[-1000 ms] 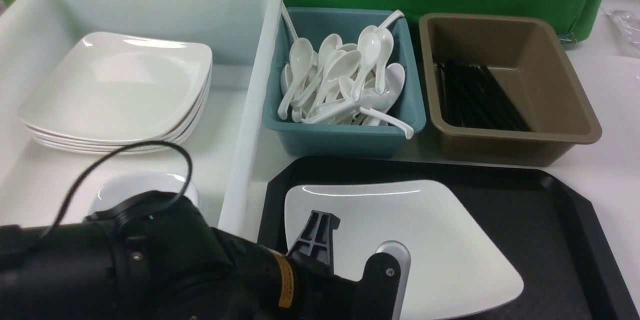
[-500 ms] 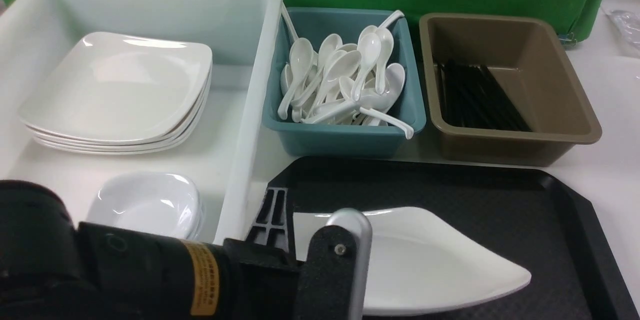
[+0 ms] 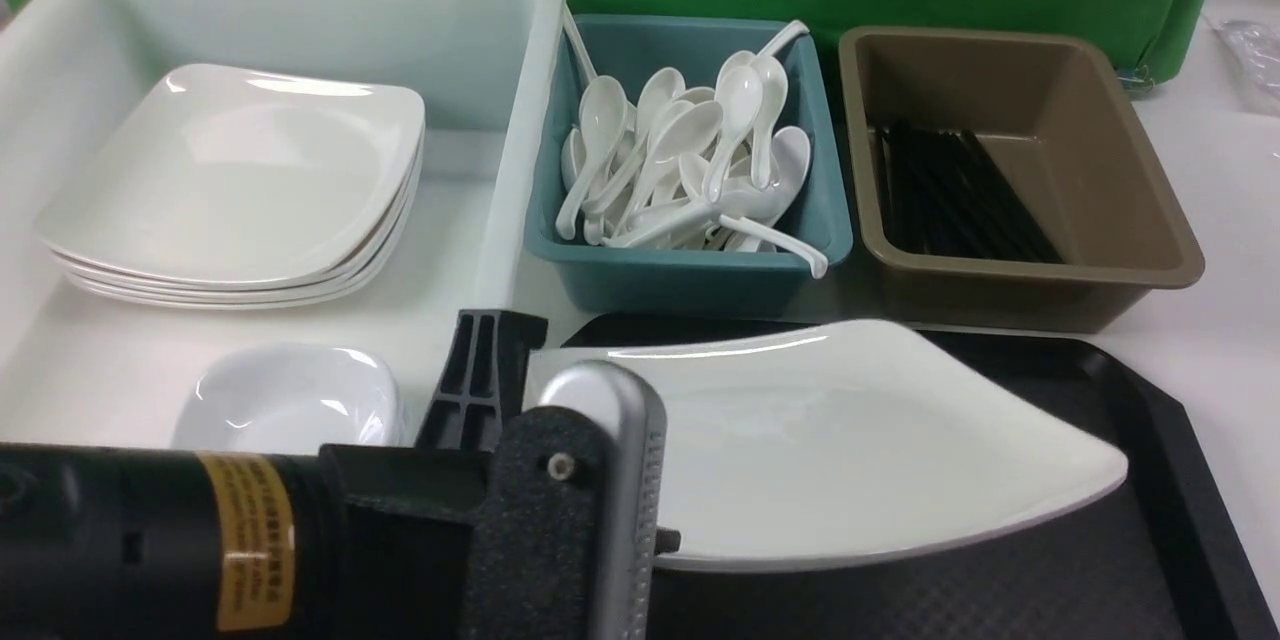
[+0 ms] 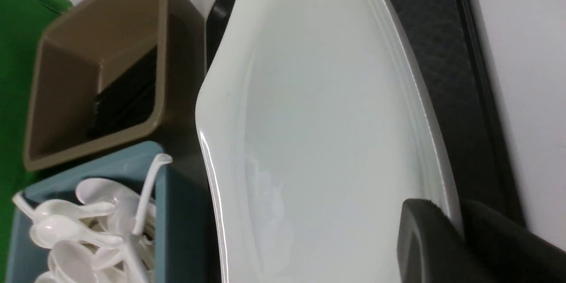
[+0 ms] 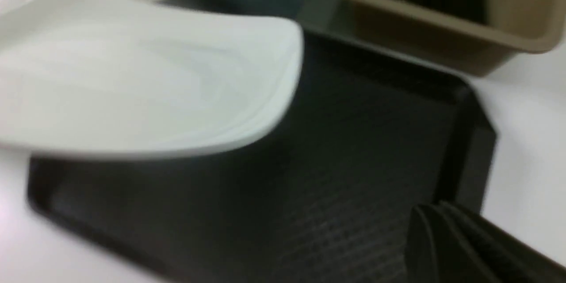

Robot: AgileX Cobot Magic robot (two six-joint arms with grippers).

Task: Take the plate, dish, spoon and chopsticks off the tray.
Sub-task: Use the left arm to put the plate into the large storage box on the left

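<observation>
My left gripper (image 3: 545, 355) is shut on the near-left rim of the large white square plate (image 3: 830, 440). It holds the plate tilted above the black tray (image 3: 1130, 560). In the left wrist view the two fingers (image 4: 424, 239) pinch the rim of the plate (image 4: 327, 119). My right gripper (image 5: 435, 216) is shut and empty over the right side of the tray (image 5: 309, 177); the front view does not show it. Several white spoons (image 3: 690, 160) lie in the teal bin. Black chopsticks (image 3: 950, 200) lie in the brown bin. A small white dish (image 3: 290, 395) sits in the white tub.
The white tub (image 3: 500, 170) at the left holds a stack of square plates (image 3: 230, 180). The teal bin (image 3: 690, 275) and the brown bin (image 3: 1030, 290) stand behind the tray. A green cloth hangs at the back. White tabletop lies to the right.
The left gripper has raised the plate off the tray, carrying it up and to the left toward the tub. The plate was already tilted a second ago.
</observation>
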